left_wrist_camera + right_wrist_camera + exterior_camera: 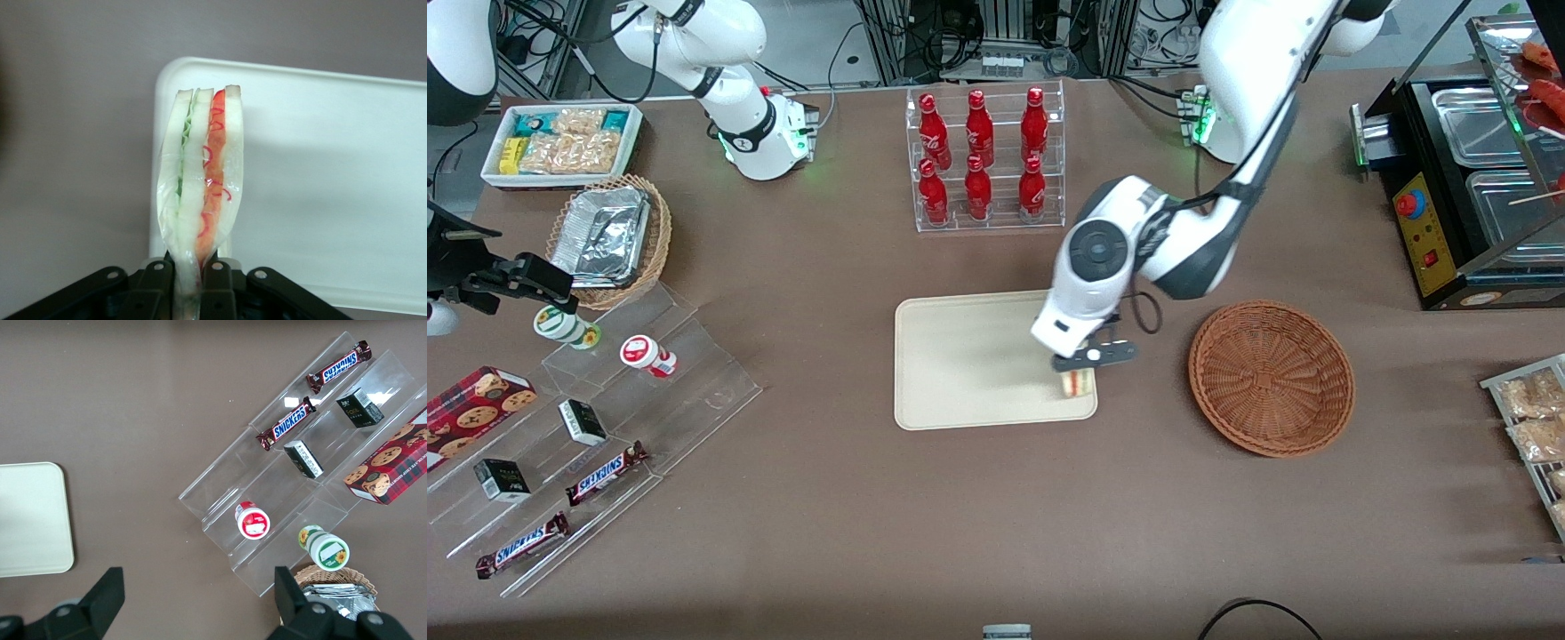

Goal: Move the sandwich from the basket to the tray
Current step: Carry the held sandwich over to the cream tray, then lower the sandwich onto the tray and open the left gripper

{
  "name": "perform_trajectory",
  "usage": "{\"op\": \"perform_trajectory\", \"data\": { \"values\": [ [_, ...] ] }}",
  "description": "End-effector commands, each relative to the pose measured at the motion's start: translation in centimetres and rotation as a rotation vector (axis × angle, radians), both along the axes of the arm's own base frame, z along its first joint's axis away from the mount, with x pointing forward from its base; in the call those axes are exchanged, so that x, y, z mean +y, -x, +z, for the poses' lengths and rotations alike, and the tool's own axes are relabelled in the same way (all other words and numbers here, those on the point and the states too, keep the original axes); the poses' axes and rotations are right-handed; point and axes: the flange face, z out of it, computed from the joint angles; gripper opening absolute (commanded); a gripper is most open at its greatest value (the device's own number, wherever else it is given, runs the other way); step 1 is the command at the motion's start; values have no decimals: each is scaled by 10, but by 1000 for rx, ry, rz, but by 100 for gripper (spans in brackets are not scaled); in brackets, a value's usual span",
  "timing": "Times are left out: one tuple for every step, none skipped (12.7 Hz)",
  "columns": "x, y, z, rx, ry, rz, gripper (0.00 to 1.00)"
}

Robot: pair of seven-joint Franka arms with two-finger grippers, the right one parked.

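The gripper (1089,359) pinches the one sandwich (202,193) tight over a corner of the tray (960,356), next to the basket (1271,378), with six red bottles (983,156) and two bars marked Snickers (313,393) around.

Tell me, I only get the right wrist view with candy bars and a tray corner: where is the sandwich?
Observer: The left arm's hand is shut on the sandwich, over the tray corner nearest the basket.
Operator: Anything left in the basket?
Observer: No, the front view shows it empty.
Operator: Is the sandwich lying flat?
Observer: No, the left wrist view shows it pinched at one end, red and green layers facing the camera.
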Motion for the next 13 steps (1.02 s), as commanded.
{"op": "perform_trajectory", "data": {
  "values": [
    [-51,3,-14,9,3,24,0],
    [-68,8,-20,8,6,27,0],
    [-81,12,-24,6,10,30,0],
    [-91,13,-25,2,19,39,0],
    [-99,14,-30,0,22,49,0],
    [-109,16,-33,-6,24,53,0],
    [-111,15,-36,-7,23,61,0],
    [-112,16,-37,-7,23,60,0],
    [-114,18,-38,-6,20,56,0],
    [-117,21,-38,-8,18,61,0],
    [-116,21,-44,-5,12,70,0],
    [-116,21,-48,-5,12,75,0],
    [-116,21,-51,-2,8,90,0]
  ]
}}
